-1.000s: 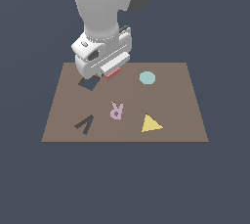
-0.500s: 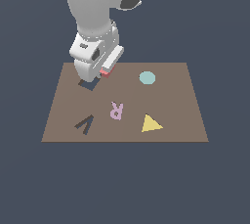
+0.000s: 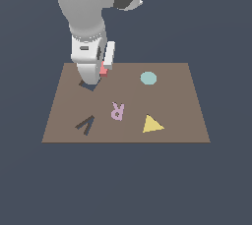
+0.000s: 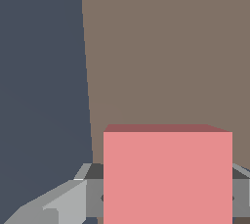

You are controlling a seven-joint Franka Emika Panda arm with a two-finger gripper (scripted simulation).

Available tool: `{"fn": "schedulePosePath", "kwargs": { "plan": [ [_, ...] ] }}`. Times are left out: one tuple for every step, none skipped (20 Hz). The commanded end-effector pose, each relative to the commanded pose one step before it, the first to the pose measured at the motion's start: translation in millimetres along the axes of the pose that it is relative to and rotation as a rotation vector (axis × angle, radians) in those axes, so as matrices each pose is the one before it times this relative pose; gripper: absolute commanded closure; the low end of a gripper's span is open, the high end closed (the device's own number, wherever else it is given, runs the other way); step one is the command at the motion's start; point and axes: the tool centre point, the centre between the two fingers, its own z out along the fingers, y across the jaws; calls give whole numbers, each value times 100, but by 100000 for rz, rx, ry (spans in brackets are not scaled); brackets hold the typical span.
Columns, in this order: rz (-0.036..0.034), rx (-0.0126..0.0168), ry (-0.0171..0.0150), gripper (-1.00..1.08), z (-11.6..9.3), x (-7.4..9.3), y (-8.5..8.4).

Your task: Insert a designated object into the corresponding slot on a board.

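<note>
Claw [image 3: 101, 69] closed on the salmon-red block [image 3: 104, 69], w/ a finger [image 4: 58, 203] pressed to each side of it in the wrist view. Block is held off the board [image 3: 177, 111], near the board's far edge toward the far corner on the exterior view's left. Only a small sliver of block shows in the exterior view, next to the white finger; in the wrist view its face fills much of the frame, w/ bare brown board behind.

Slot [image 3: 88, 85]: dark navy diamond cutout, partly hidden by the claw body, just under and slightly to the side of the block. Can't tell if block is lined up w/ it.

Other items on board: teal disc [image 3: 148, 78] near far edge, right of the middle in the exterior view; pink R [image 3: 117, 110] at centre; yellow triangle [image 3: 152, 124] toward near edge; dark V cutout [image 3: 85, 125] near the near corner on the exterior view's left. All well apart from the claw.
</note>
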Motion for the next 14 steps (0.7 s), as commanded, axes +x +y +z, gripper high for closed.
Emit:
{"fn": "schedulePosePath", "kwargs": {
  "plan": [
    [-9761, -76, -26, 108, -62, -453, 227],
    [-3804, -2, -1, 108, -13, -182, 80],
    [-3808, -2, -1, 108, -13, -182, 81],
    [-3812, -2, -2, 108, -13, -182, 81],
    [-3817, -2, -2, 108, -13, -182, 81],
    [-3822, -2, -2, 108, -13, -183, 82],
    [-3829, -1, -1, 108, -13, -183, 82],
    [-3835, -1, -1, 108, -13, -183, 83],
    [-3842, -1, -1, 108, -13, -183, 83],
    [-3850, -1, -1, 108, -13, -184, 84],
    [-3858, 0, -1, 108, -13, -184, 84],
    [-3866, 0, -1, 108, -13, -184, 85],
    [-3875, 0, -1, 108, -13, -184, 86],
    [-3885, 1, 0, 108, -13, -184, 87]
  ]
}}
